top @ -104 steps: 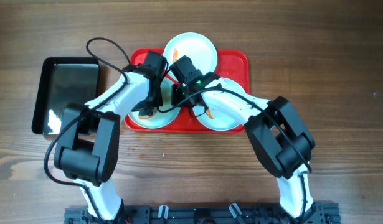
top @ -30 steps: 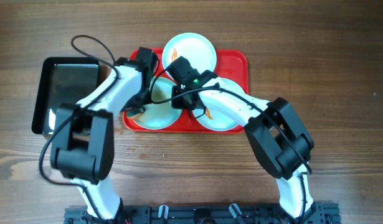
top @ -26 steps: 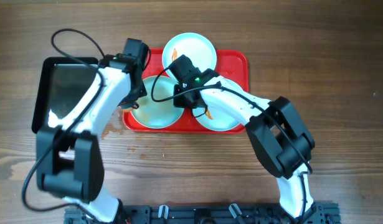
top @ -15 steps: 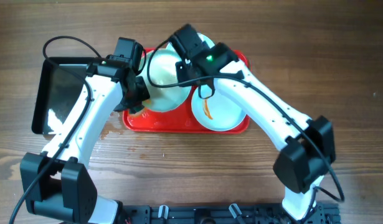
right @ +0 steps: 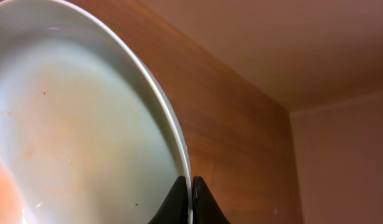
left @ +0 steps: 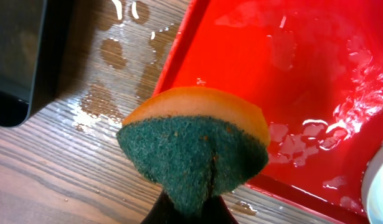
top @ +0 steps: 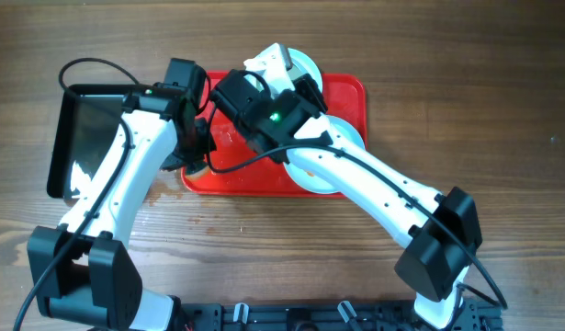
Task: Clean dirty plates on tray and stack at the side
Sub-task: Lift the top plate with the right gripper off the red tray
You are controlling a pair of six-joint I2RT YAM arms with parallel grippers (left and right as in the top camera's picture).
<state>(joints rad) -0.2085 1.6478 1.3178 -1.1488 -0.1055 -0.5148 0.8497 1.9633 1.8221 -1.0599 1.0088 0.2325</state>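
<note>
My right gripper (right: 191,186) is shut on the rim of a pale plate (right: 85,124) and holds it lifted and tilted above the back of the red tray (top: 346,92). Overhead, only the white edge of this plate (top: 275,57) shows above the right wrist. A second plate (top: 311,70) lies at the tray's back. A third (top: 348,138) lies at the front right, partly under the right arm. My left gripper (left: 191,214) is shut on a green and orange sponge (left: 197,143) over the tray's wet front left rim (left: 179,56).
A glossy black tray (top: 89,129) lies left of the red tray, with its corner in the left wrist view (left: 17,50). Water drops (left: 110,56) lie on the wooden table between the two trays. Both arms reach over the red tray.
My right gripper has lifted the front left plate off the red tray and tilted it up. My left gripper has moved the sponge off that plate to the tray's left edge.
</note>
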